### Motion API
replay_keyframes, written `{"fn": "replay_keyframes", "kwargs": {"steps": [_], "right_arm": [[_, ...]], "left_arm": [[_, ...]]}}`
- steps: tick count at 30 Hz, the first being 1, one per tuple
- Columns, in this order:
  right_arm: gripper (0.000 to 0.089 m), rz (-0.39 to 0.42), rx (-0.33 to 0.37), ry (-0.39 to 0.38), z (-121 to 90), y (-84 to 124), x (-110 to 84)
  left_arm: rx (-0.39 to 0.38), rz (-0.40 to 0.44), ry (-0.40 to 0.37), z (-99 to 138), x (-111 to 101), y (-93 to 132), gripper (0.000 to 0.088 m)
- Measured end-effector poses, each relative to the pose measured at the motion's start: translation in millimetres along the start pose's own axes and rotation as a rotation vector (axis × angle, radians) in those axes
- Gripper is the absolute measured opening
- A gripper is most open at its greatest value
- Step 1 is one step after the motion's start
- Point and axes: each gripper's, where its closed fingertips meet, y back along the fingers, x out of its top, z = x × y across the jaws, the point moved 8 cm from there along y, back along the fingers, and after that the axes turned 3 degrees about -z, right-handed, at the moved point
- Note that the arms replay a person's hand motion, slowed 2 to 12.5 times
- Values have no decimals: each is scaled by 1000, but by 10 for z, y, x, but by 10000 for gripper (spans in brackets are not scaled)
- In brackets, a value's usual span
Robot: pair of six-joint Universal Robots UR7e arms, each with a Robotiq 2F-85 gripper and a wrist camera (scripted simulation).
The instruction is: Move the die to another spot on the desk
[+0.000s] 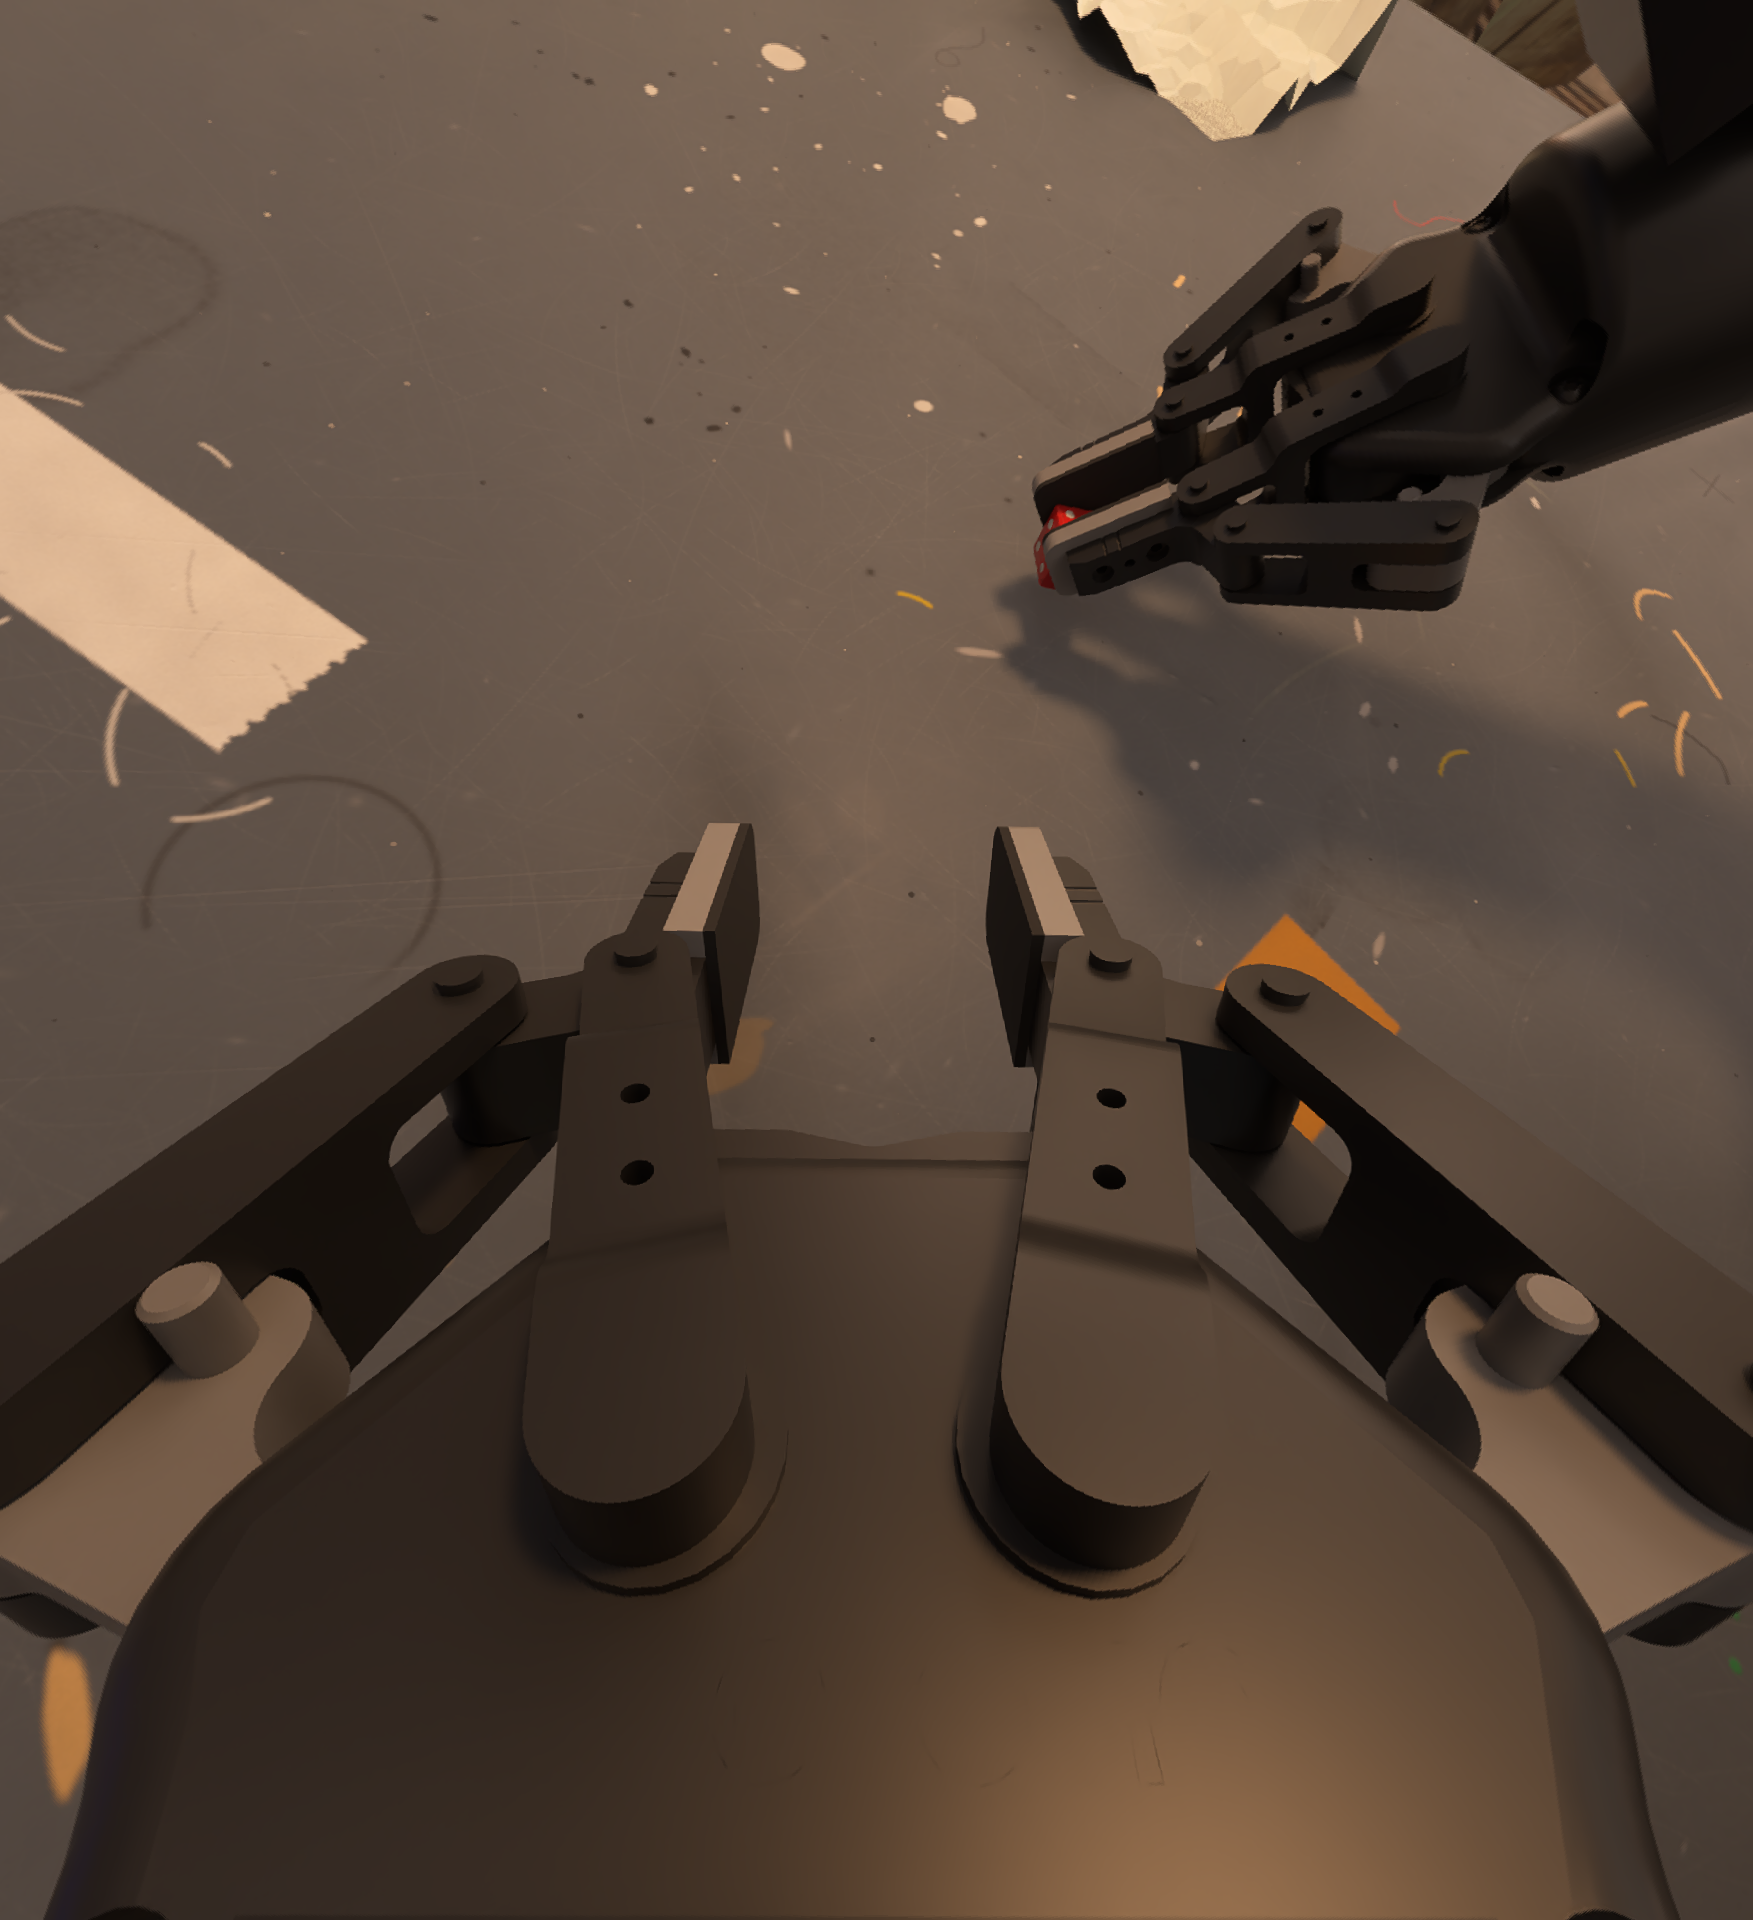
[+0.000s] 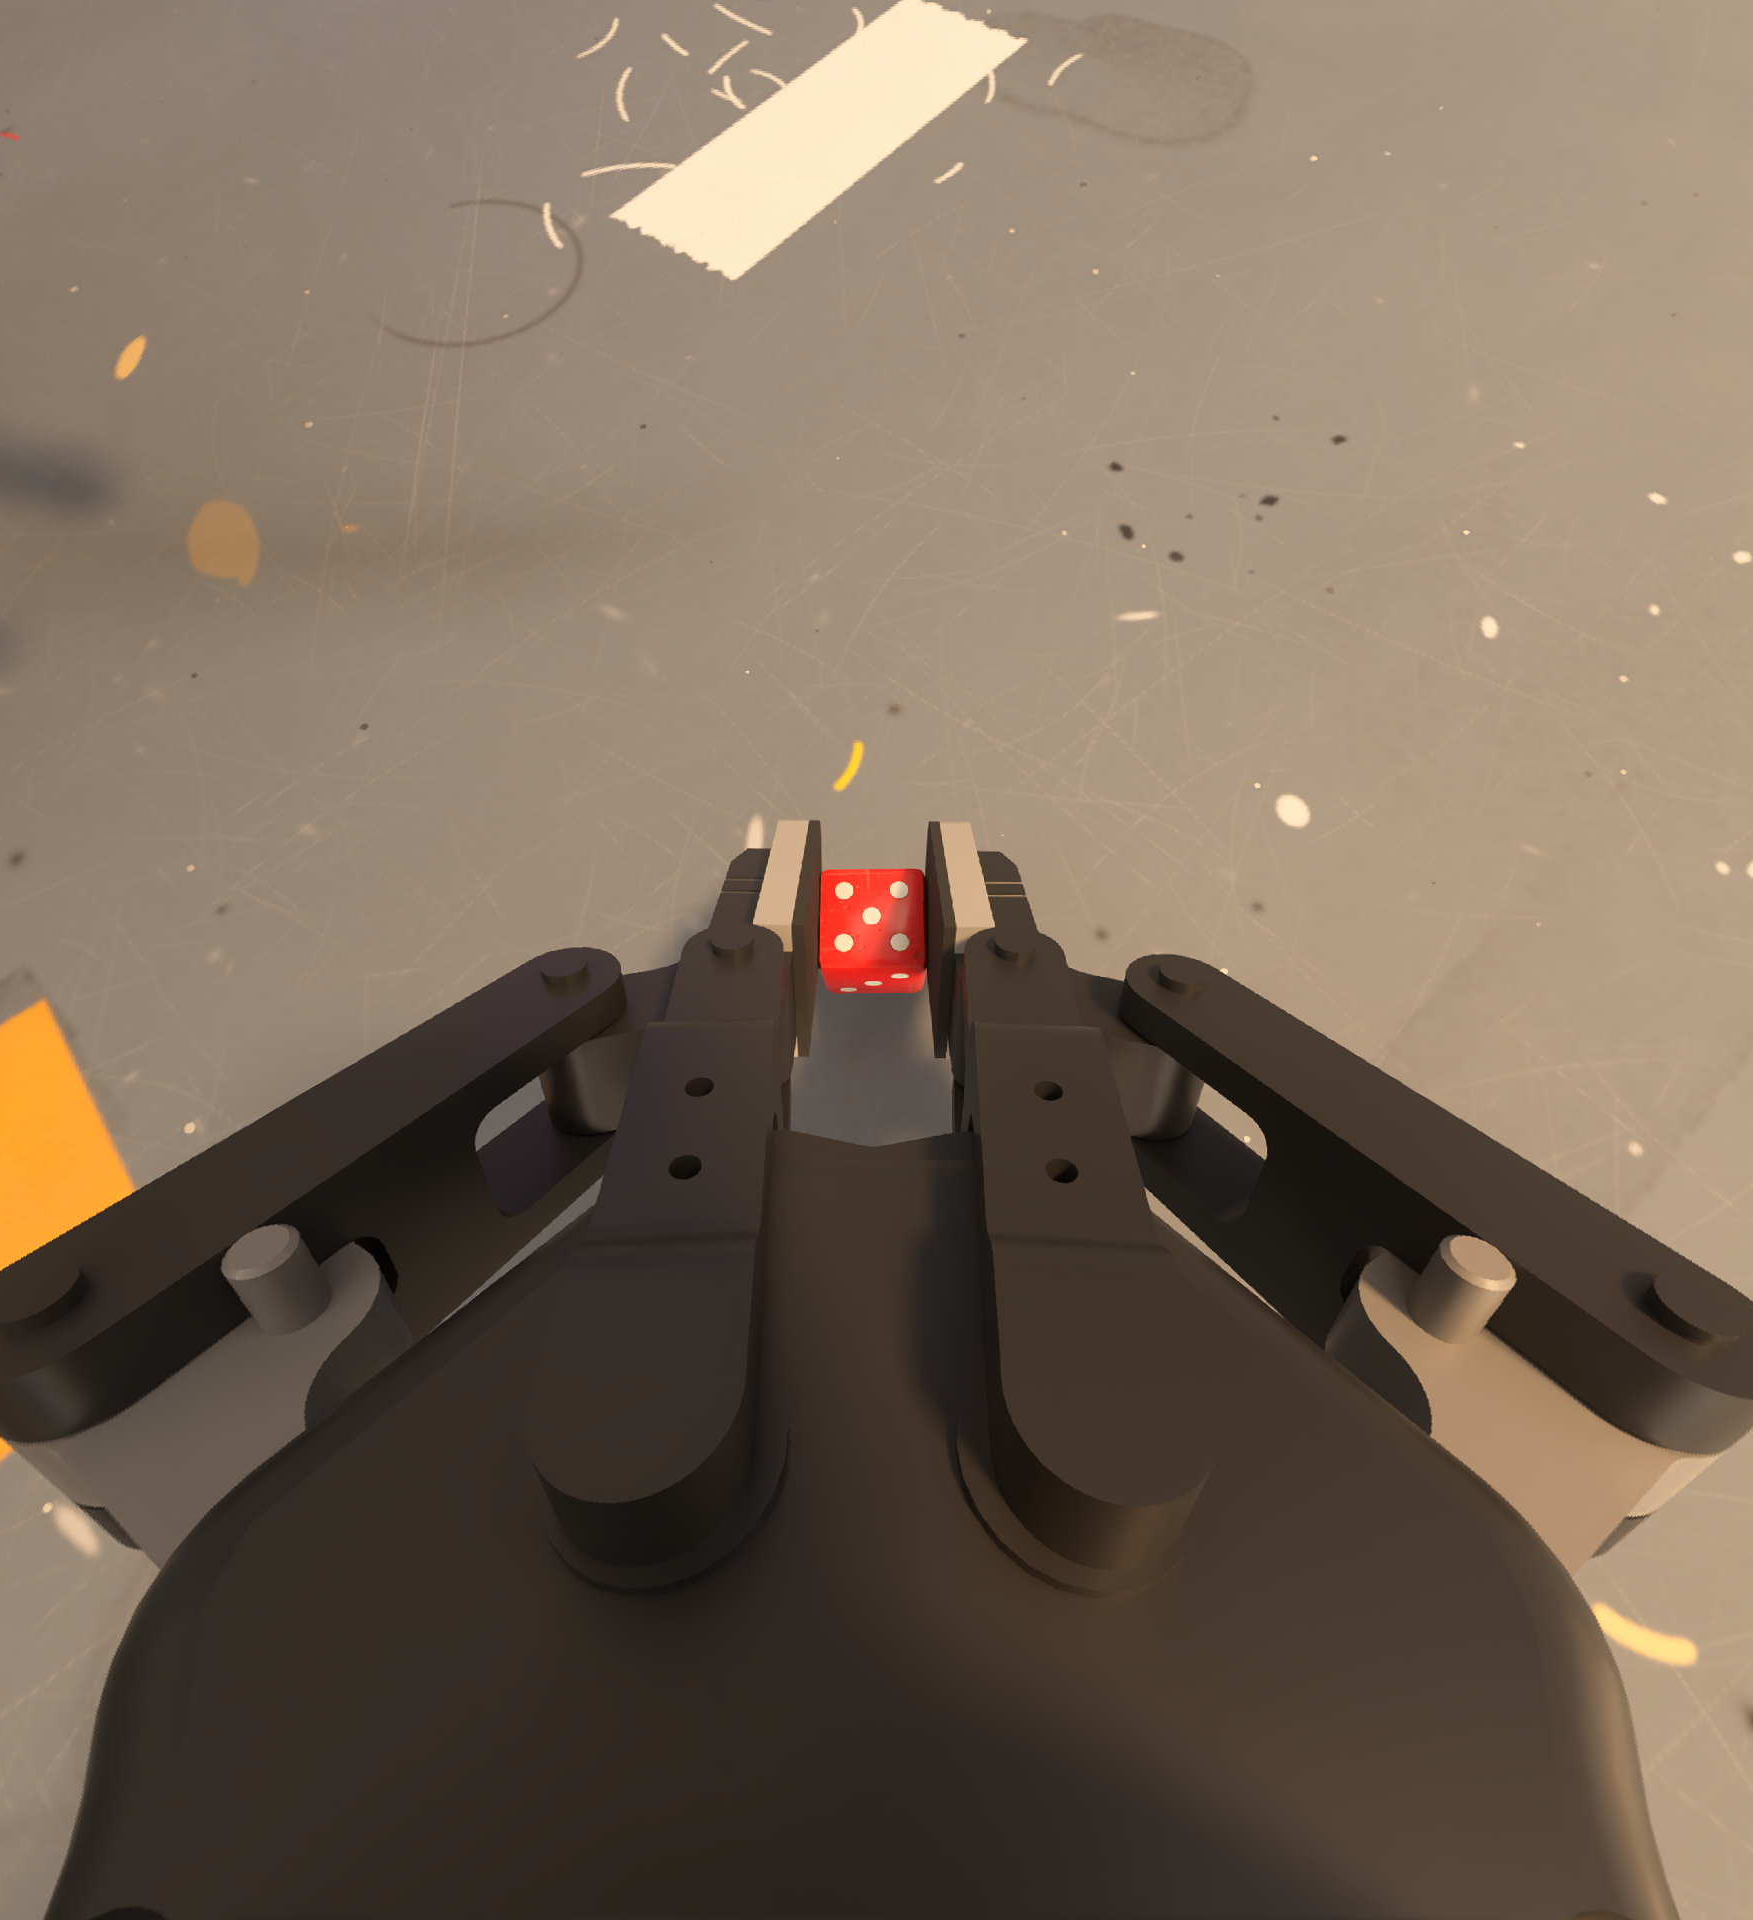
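Right gripper (image 2: 872, 925) clamps the red die (image 2: 872, 928) – five-pip face toward its camera – left gripper (image 1: 872, 914) gapes empty

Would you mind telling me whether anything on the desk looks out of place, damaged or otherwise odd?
Nothing serious stands out. The desk is scuffed and paint-flecked, with a strip of pale tape stuck at a slant. The red die sits squarely between the right gripper fingers, and the left gripper is open and empty.
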Motion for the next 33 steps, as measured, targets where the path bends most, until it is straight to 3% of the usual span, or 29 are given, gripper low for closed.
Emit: {"fn": "replay_keyframes", "kwargs": {"steps": [33], "right_arm": [[180,59,-80,-45,161,159,12]], "left_arm": [[71,-18,-17,-120,-59,-95,377]]}}
